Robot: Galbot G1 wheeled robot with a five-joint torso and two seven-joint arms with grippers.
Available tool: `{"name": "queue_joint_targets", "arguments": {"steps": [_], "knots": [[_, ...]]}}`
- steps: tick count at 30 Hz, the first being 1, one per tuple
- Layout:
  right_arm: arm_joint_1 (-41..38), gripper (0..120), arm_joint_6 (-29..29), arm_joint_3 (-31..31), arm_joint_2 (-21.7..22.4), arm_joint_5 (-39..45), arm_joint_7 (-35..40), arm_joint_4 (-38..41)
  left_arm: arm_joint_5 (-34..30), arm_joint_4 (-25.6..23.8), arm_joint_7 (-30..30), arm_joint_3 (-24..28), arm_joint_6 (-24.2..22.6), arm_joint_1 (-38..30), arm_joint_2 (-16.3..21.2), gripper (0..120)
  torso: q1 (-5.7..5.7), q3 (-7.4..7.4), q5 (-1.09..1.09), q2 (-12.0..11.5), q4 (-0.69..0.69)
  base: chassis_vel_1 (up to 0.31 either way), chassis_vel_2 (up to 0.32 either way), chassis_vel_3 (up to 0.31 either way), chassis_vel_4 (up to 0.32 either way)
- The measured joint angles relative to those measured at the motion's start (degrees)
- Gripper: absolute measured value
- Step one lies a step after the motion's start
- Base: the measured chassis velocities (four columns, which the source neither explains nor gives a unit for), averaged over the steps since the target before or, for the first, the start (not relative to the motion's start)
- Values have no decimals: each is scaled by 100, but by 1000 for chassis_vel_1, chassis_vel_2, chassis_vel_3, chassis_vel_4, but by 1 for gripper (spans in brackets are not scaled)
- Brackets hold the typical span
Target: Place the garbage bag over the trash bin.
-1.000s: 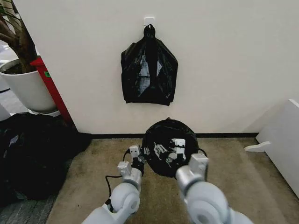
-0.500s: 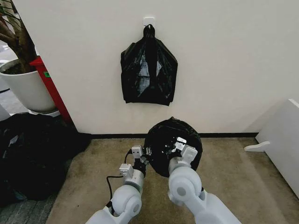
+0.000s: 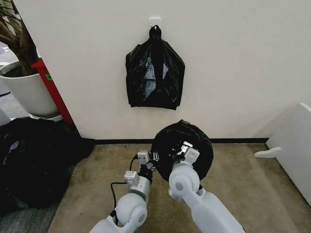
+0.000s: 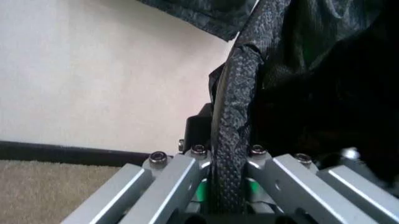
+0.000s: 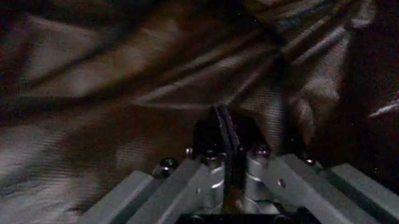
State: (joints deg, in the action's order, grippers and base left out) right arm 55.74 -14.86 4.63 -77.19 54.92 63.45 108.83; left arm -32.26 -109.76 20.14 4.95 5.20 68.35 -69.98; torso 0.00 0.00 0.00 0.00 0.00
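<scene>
Nearest you, both arms reach forward over the tan carpet. Your left gripper (image 3: 149, 162) sits at the left edge of the garbage bag (image 3: 192, 138), and its wrist view shows the fingers (image 4: 234, 154) pinched tight on a pebbled black fold of film. Your right gripper (image 3: 183, 148) reaches down inside the open bag; its pads are pressed together, but whether they pinch any film you cannot tell. The bag itself lines a round, open-topped shape on the floor just before the wall, presumably the trash bin. Expect it to feel light, limp and slippery, so take it by the bunched edge, not the loose glossy inside. Beyond, a knotted bag bundle (image 3: 154, 73) hangs on the cream wall.
</scene>
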Motion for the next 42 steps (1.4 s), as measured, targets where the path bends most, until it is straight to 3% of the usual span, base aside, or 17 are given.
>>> {"name": "queue_joint_targets", "arguments": {"steps": [19, 42], "knots": [[-153, 0, -3, -254, -109, 12, -57, -553, 346, -143, -279, 31, 167, 117, 165, 1, 0, 0, 0, 0, 1, 0, 0, 0, 0], [-29, 0, -14, -572, -16, -6, -109, -574, 506, -203, -475, 161, 259, 88, 245, 1, 0, 0, 1, 0, 0, 0, 0, 0, 0]]}}
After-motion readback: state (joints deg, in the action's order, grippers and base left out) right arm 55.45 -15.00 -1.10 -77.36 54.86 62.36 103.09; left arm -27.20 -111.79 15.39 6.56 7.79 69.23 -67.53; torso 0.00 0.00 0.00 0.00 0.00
